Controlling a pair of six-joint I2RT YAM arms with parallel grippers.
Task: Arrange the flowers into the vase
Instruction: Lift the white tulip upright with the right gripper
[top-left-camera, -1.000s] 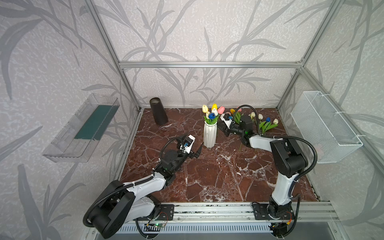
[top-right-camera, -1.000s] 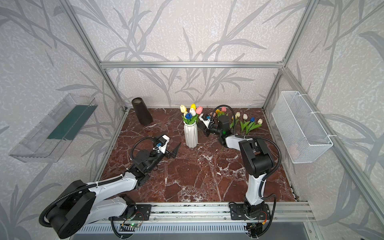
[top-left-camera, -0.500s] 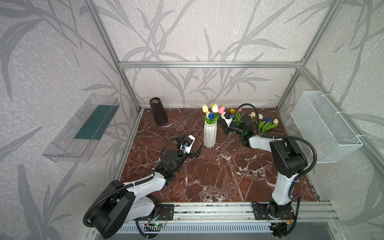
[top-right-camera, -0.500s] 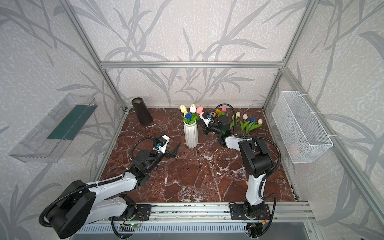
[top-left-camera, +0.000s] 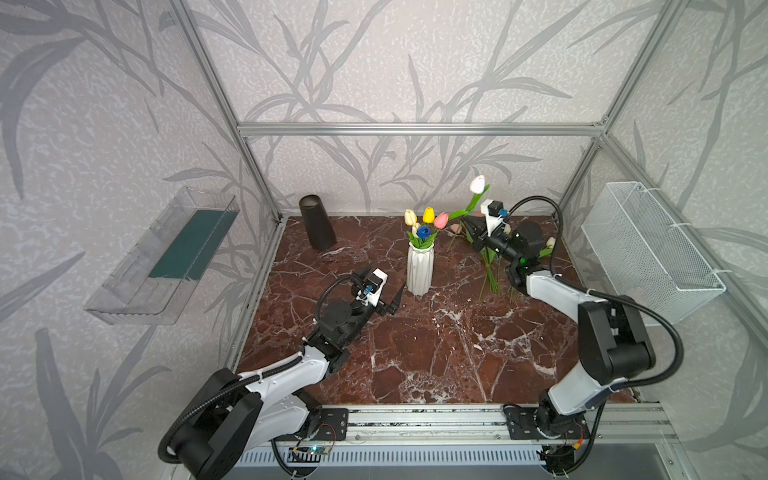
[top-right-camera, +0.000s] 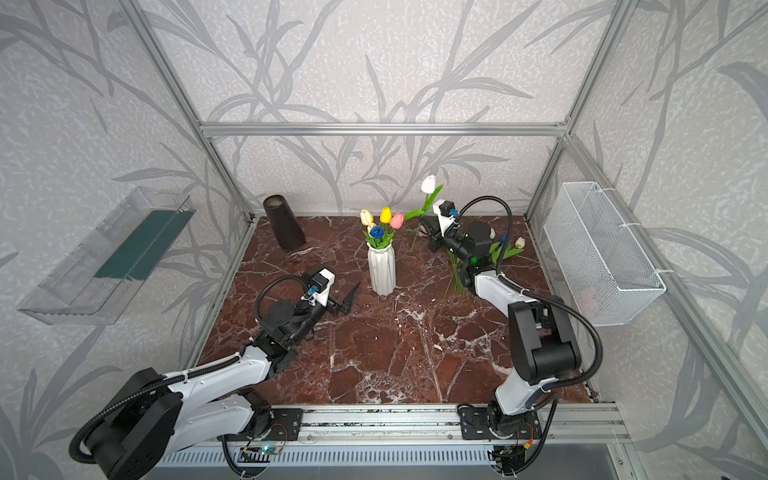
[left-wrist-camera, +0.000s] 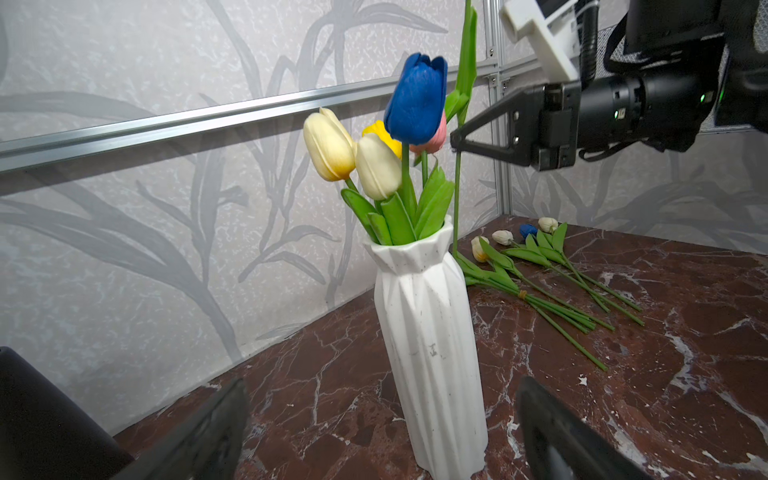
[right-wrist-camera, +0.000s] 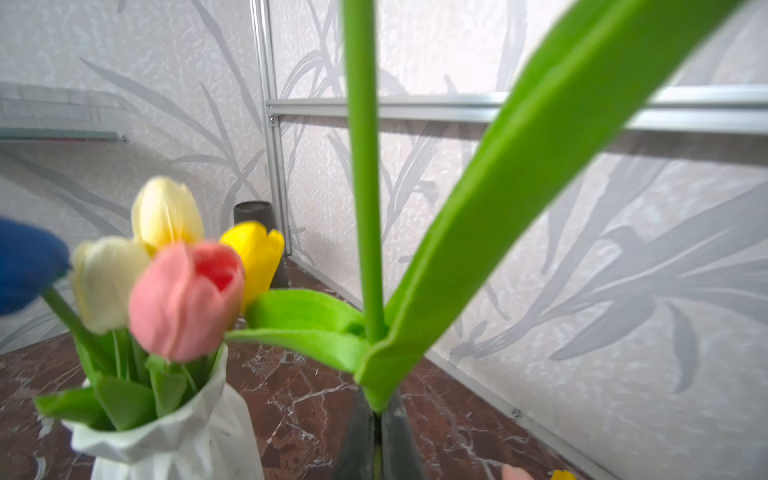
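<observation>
So the right claw (left-wrist-camera: 456, 141) is clenched on the thin green stem of a white-headed tulip (top-left-camera: 477, 184), pinching it just under the spot where the long leaf splits off. The stem's long axis is pretty much upright, with the head tipped a bit to the far right. The vase (top-left-camera: 419, 270) sits just left of that claw, and that's what the next move hangs on. From the left wrist view, the stem's lower end looks like it's dangling beside the rim on the right, not over the mouth. My guess is it has just been drawn out of the vase and is going up and right, away from it. The right arm is obviously the one doing that. The left claw (top-left-camera: 395, 301) sits released, jaws wide, low on the near left of the vase and not touching it. The vase is white and matte with folded, pleated facets, a narrow neck and a few scuffs. It already holds five soft, rubbery-looking tulips in cream, white, yellow, pink and blue. The spare flowers (left-wrist-camera: 540, 286) lie flat on the glossy red-brown marbled worktop (top-left-camera: 415, 353) at the far right, some banded together.
</observation>
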